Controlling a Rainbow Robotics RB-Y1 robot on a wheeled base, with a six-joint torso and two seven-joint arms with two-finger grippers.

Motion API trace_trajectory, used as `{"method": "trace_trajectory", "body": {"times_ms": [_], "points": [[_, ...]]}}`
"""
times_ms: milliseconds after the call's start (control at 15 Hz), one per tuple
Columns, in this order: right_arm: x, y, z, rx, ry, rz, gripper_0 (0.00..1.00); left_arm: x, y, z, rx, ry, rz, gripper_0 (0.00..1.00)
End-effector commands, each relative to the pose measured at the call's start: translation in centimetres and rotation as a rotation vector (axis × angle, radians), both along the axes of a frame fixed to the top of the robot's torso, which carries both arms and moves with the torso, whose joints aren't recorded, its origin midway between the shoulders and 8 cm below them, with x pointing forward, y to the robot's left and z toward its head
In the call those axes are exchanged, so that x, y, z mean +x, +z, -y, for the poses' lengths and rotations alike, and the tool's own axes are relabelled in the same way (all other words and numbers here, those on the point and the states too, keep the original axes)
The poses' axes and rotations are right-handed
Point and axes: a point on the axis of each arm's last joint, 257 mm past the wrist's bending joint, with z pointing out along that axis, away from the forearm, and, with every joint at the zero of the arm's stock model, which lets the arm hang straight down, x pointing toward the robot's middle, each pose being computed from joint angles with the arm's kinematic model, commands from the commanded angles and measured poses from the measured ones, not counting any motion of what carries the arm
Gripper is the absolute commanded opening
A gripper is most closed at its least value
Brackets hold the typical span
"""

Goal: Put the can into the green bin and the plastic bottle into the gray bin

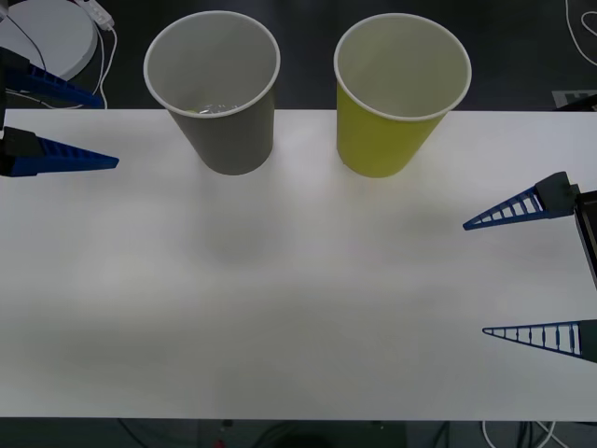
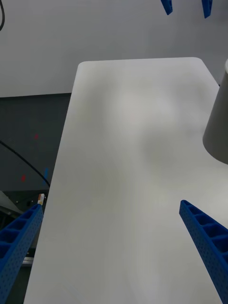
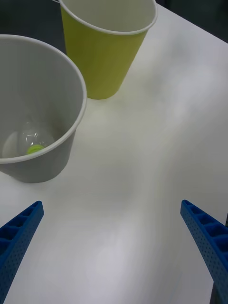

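Note:
The gray bin [image 1: 213,89] stands at the table's far edge, left of the green bin [image 1: 401,93]. Down inside the gray bin [image 3: 38,104] lies the plastic bottle [image 3: 33,140], clear with a lime-green cap; a glint of the bottle [image 1: 210,109] shows over the rim in the front view. The green bin [image 3: 107,42] stands upright beside it. The can is out of view. My left gripper [image 1: 109,131] hangs open at the table's left edge, left of the gray bin. My right gripper [image 1: 476,278] is open near the right edge, holding nothing.
The white table [image 1: 280,308] runs wide between the two grippers. A white round object [image 1: 56,37] with cables sits beyond the far left corner. Dark floor surrounds the table.

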Motion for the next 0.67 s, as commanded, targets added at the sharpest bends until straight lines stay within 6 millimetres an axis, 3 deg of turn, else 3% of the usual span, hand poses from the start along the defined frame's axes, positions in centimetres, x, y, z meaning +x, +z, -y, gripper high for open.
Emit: {"method": "trace_trajectory", "body": {"times_ms": [67,667], "points": [[0.0,0.0,0.0,0.000,0.000,0.000,1.00,-1.4,-1.6,-1.5,0.020,-0.043,0.038,1.00],[0.0,0.0,0.0,0.000,0.000,0.000,1.00,-5.4,-5.4,-4.6,0.090,-0.170,0.141,1.00]]}}
